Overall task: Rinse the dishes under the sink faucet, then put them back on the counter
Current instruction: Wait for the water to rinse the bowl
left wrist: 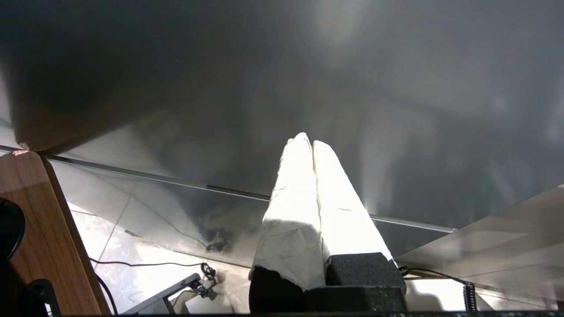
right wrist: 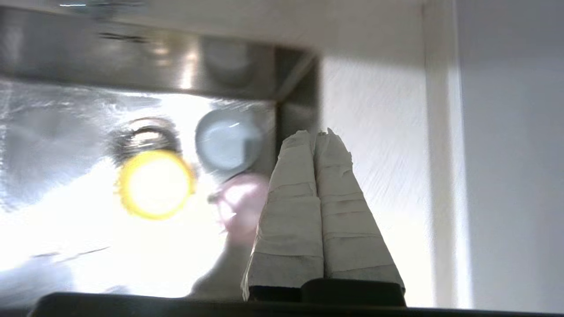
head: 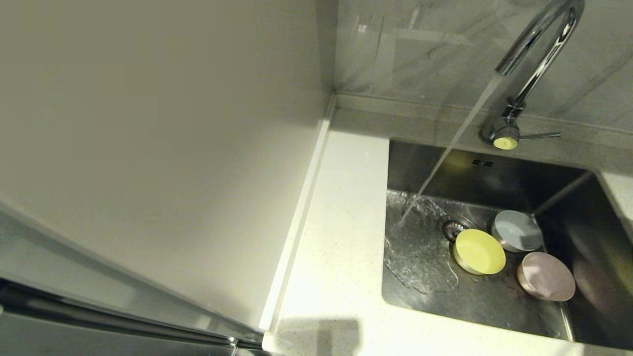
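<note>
White-taped right fingers: my right gripper [right wrist: 318, 134] has its two wrapped fingers pressed flat together with nothing between them. I judge that is because no bowl has been chosen yet.
Aim: in the right wrist view those fingers point toward the basin, over the sink corner and the counter edge, with the bowls off to the left of them.
Left gripper [left wrist: 307, 141]: closed on nothing too, parked away from the work and facing a dark panel, since this job seems to need only one arm.
Pink bowl [head: 546, 276]: nearest my right side, resting on the sink floor.
Yellow-green bowl [head: 479, 251]: just beside the drain [head: 454, 228], close to the pink one.
Grey-blue bowl [head: 517, 231]: behind the other two, near the back wall.
Sink [head: 499, 168]: holds all three bowls, so they sit where the rinse happens.
Faucet [head: 536, 54]: running; its stream lands left of the drain, clear of every bowl, so each must be carried into it.
Counter [head: 341, 237]: bare speckled stone left of the basin, the likely landing place afterwards.
</note>
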You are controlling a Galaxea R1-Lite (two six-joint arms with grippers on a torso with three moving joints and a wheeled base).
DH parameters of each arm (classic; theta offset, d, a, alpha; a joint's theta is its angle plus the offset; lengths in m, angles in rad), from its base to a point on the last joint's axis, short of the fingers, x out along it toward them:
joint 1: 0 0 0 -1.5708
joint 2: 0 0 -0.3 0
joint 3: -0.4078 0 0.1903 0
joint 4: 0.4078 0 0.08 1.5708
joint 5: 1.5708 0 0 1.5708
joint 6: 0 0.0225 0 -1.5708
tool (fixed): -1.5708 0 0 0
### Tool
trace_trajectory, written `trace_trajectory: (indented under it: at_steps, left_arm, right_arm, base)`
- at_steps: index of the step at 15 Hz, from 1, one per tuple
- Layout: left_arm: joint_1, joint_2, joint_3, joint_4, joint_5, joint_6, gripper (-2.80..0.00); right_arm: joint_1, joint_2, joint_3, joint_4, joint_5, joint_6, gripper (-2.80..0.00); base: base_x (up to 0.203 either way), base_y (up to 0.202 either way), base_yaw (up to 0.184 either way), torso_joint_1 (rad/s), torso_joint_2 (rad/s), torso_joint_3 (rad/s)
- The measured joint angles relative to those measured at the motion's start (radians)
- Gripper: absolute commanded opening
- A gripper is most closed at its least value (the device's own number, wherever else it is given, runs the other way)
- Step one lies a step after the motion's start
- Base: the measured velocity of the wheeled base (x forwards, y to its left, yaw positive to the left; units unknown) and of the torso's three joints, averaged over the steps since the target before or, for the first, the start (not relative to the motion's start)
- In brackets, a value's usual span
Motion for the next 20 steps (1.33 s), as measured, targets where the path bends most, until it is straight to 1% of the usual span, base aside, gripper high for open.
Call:
trace_trajectory:
  at_steps: [2,4,7,9,11,13,16,18,20]
  left_arm:
    - [0.000,0.000,0.000,0.000,0.000,0.000,-2.80]
    - [0.000,0.000,0.000,0.000,0.000,0.000,-2.80]
    - [0.000,0.000,0.000,0.000,0.000,0.000,-2.80]
    - [0.000,0.000,0.000,0.000,0.000,0.000,-2.80]
    - [0.000,0.000,0.000,0.000,0.000,0.000,-2.80]
    - [0.000,0.000,0.000,0.000,0.000,0.000,-2.80]
    - [0.000,0.000,0.000,0.000,0.000,0.000,-2.80]
    - [0.000,0.000,0.000,0.000,0.000,0.000,-2.80]
    - [0.000,0.000,0.000,0.000,0.000,0.000,-2.80]
  right_arm:
    - [0.040,-0.182,0.164,-0.029,-0.016,0.045,-2.80]
    - [0.129,-0.354,0.346,-0.090,-0.078,0.066,-2.80]
    - [0.307,-0.616,0.576,-0.173,-0.232,0.091,-2.80]
    - [0.424,-0.782,0.711,-0.190,-0.346,0.110,-2.80]
    - [0.513,-0.924,0.853,-0.200,-0.414,0.133,-2.80]
    - [0.566,-1.000,0.955,-0.203,-0.433,0.153,-2.80]
    - [0.672,-1.072,1.057,-0.207,-0.443,0.157,-2.80]
    - [0.694,-1.128,1.119,-0.208,-0.437,0.156,-2.80]
    - [0.688,-1.202,1.174,-0.205,-0.405,0.153,-2.80]
  base:
    - [0.000,0.000,0.000,0.000,0.00,0.000]
    - [0.000,0.000,0.000,0.000,0.00,0.000]
    - [0.000,0.000,0.000,0.000,0.00,0.000]
    - [0.000,0.000,0.000,0.000,0.00,0.000]
    - [0.000,0.000,0.000,0.000,0.00,0.000]
    - [0.000,0.000,0.000,0.000,0.00,0.000]
    - [0.000,0.000,0.000,0.000,0.00,0.000]
    - [0.000,0.000,0.000,0.000,0.00,0.000]
    - [0.000,0.000,0.000,0.000,0.00,0.000]
